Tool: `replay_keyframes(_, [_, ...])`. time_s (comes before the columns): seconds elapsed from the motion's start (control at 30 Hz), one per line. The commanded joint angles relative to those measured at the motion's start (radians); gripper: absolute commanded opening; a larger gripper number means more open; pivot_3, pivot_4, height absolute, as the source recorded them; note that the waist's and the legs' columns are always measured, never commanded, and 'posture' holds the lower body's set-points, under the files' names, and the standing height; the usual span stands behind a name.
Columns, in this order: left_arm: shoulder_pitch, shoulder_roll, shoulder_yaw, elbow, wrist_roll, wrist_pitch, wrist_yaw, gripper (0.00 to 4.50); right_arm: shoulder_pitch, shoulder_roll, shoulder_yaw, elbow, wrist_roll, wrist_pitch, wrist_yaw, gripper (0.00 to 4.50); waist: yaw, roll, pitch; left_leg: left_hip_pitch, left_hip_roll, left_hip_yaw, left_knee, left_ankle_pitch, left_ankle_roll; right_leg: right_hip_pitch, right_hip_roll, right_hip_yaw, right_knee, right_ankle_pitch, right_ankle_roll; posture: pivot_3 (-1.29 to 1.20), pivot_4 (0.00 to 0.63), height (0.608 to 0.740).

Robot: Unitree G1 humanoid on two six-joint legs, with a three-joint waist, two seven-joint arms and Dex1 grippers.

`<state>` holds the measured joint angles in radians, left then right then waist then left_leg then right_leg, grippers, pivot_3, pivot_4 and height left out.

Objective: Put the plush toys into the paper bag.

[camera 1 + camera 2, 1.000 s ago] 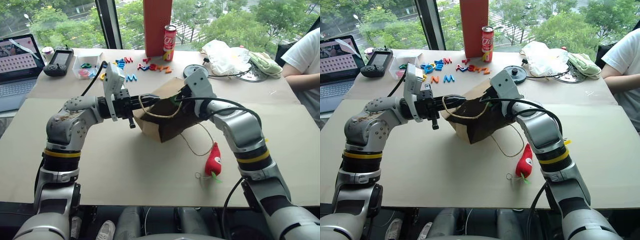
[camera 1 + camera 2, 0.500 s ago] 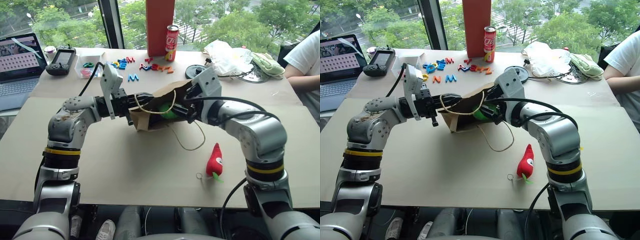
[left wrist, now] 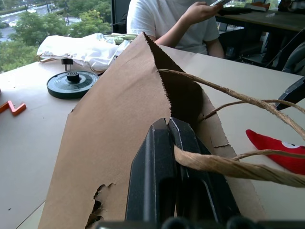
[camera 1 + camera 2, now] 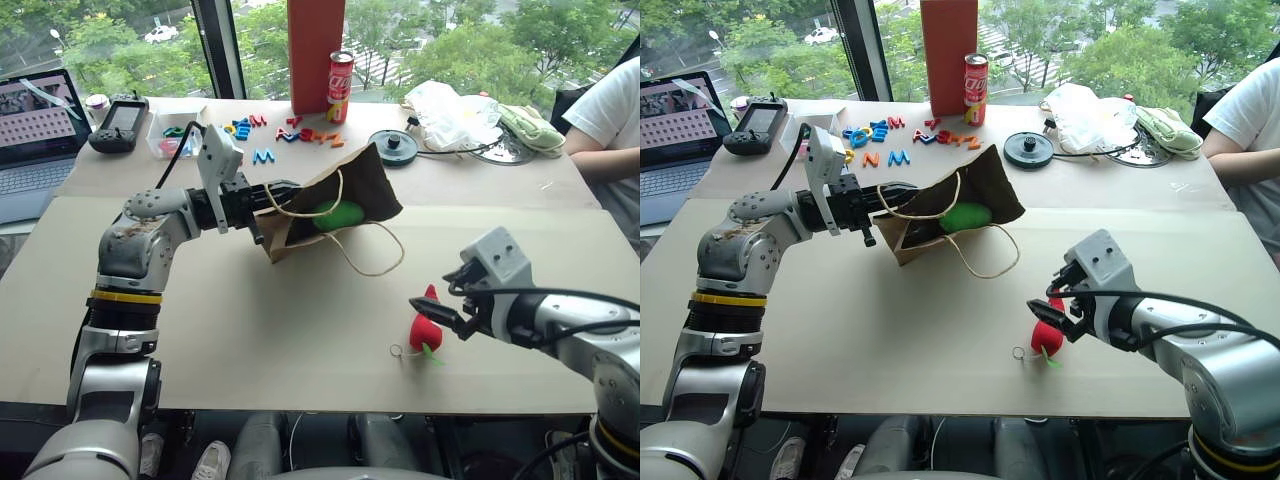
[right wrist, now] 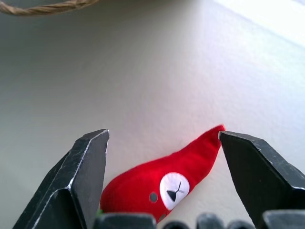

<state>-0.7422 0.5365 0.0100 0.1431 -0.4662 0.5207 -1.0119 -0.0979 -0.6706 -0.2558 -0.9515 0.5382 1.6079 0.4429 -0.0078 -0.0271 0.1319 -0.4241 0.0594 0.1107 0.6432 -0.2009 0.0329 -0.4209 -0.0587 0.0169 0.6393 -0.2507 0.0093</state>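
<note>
The right gripper (image 5: 162,157) is wide open, holding nothing, just above the red chili toy (image 5: 162,183), which lies slanted between its fingers. The left gripper (image 3: 178,143) pinches the paper bag (image 4: 345,190), green toy (image 4: 338,214) inside

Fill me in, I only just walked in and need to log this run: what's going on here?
A humanoid robot is packing plush toys into a paper bag on the table. Its left gripper is shut on the bag's edge, holding the mouth open towards the right arm. The green plush toy already lies inside the bag. The right gripper is open, with the red chili plush toy lying on the table between its fingers, not yet gripped. A person sits at the table's far right corner.
</note>
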Motion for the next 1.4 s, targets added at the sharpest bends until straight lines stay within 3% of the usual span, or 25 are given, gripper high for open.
replay_keyframes(0.03, [-0.031, -0.003, 0.008, 0.006, 0.008, -0.032, -0.003, 0.00, 0.090, 0.011, 0.008, -0.055, -0.010, 0.007, -0.094, 4.09, 0.000, 0.000, 0.000, 0.000, -0.001, 0.000, 0.000, 0.000, 0.000, 0.000, 0.000, 0.000, 0.000, 0.000, 0.000, 0.00, 0.150, 0.739])
replay_keyframes(0.2, [-0.041, -0.019, 0.001, 0.022, 0.010, -0.042, -0.005, 0.00, 0.133, 0.112, 0.065, -0.021, -0.045, 0.007, -0.206, 4.09, -0.007, -0.001, -0.001, 0.002, -0.001, 0.000, 0.001, 0.000, 0.000, 0.002, 0.000, 0.001, 0.000, 0.000, 0.001, 0.00, 0.150, 0.739])
replay_keyframes(0.33, [-0.048, -0.027, 0.001, 0.025, 0.011, -0.043, -0.001, 0.00, 0.082, 0.147, 0.077, 0.004, -0.066, 0.007, -0.245, 3.04, -0.007, -0.001, -0.001, 0.002, -0.001, 0.000, 0.001, 0.000, 0.000, 0.002, 0.000, 0.002, 0.001, 0.000, 0.001, 0.00, 0.150, 0.739])
replay_keyframes(0.5, [-0.059, -0.027, 0.004, 0.033, 0.012, -0.044, 0.000, 0.00, 0.004, 0.156, 0.084, 0.014, -0.066, 0.007, -0.239, 1.20, -0.005, -0.001, -0.001, 0.001, -0.002, -0.001, 0.001, 0.000, 0.000, 0.001, 0.000, 0.002, 0.000, -0.001, 0.001, 0.00, 0.150, 0.739])
replay_keyframes(0.6, [-0.062, -0.026, 0.006, 0.037, 0.015, -0.045, -0.001, 0.00, -0.050, 0.163, 0.077, 0.019, -0.069, 0.006, -0.234, 0.35, -0.005, -0.001, -0.001, 0.000, -0.002, -0.001, 0.001, 0.000, 0.000, 0.000, 0.000, 0.002, 0.000, -0.001, 0.001, 0.00, 0.150, 0.739])
replay_keyframes(0.73, [-0.071, -0.029, 0.015, 0.047, 0.014, -0.042, 0.006, 0.00, -0.157, 0.130, 0.069, 0.034, -0.095, -0.077, -0.231, 0.35, -0.005, -0.001, 0.000, 0.000, -0.002, -0.001, 0.001, 0.000, 0.000, 0.000, 0.000, 0.002, 0.000, -0.001, 0.001, 0.00, 0.150, 0.739])
replay_keyframes(0.8, [-0.076, -0.030, 0.017, 0.053, 0.015, -0.043, 0.010, 0.00, -0.270, 0.172, 0.012, 0.069, -0.107, -0.107, -0.248, 0.35, -0.009, -0.001, 0.000, 0.000, -0.003, -0.001, 0.001, 0.000, 0.000, 0.000, -0.001, 0.003, 0.001, -0.001, 0.001, 0.00, 0.150, 0.739])
replay_keyframes(0.93, [-0.078, -0.037, 0.013, 0.054, 0.020, -0.048, 0.015, 0.00, -0.556, 0.314, -0.114, 0.189, -0.130, -0.187, -0.314, 0.35, -0.010, 0.000, 0.000, 0.001, -0.002, -0.001, 0.001, 0.000, 0.001, 0.000, 0.000, 0.003, 0.002, -0.001, 0.001, 0.00, 0.150, 0.739])
replay_keyframes(1.1, [-0.073, -0.042, 0.017, 0.036, 0.013, -0.040, 0.021, 0.00, -0.756, 0.515, -0.169, 0.304, -0.133, -0.227, -0.402, 0.35, -0.002, 0.000, 0.000, -0.001, -0.002, 0.000, -0.001, 0.000, 0.000, -0.001, 0.000, 0.001, 0.002, -0.001, 0.001, 0.00, 0.150, 0.739])
replay_keyframes(1.2, [-0.078, -0.047, 0.024, 0.036, 0.006, -0.035, 0.027, 0.00, -0.779, 0.621, -0.112, 0.346, -0.144, -0.246, -0.445, 0.35, -0.005, 0.000, 0.000, -0.003, -0.002, 0.000, 0.000, 0.000, 0.000, -0.002, -0.001, 0.001, 0.005, 0.000, 0.001, 0.00, 0.150, 0.739])
replay_keyframes(1.4, [-0.085, -0.060, 0.034, 0.019, -0.009, -0.016, 0.040, 0.00, -0.740, 0.697, 0.001, 0.413, -0.176, -0.302, -0.480, 0.35, -0.005, 0.000, 0.000, -0.005, -0.002, 0.000, 0.000, 0.000, 0.000, -0.002, -0.001, 0.000, 0.005, 0.000, 0.001, 0.00, 0.150, 0.739])
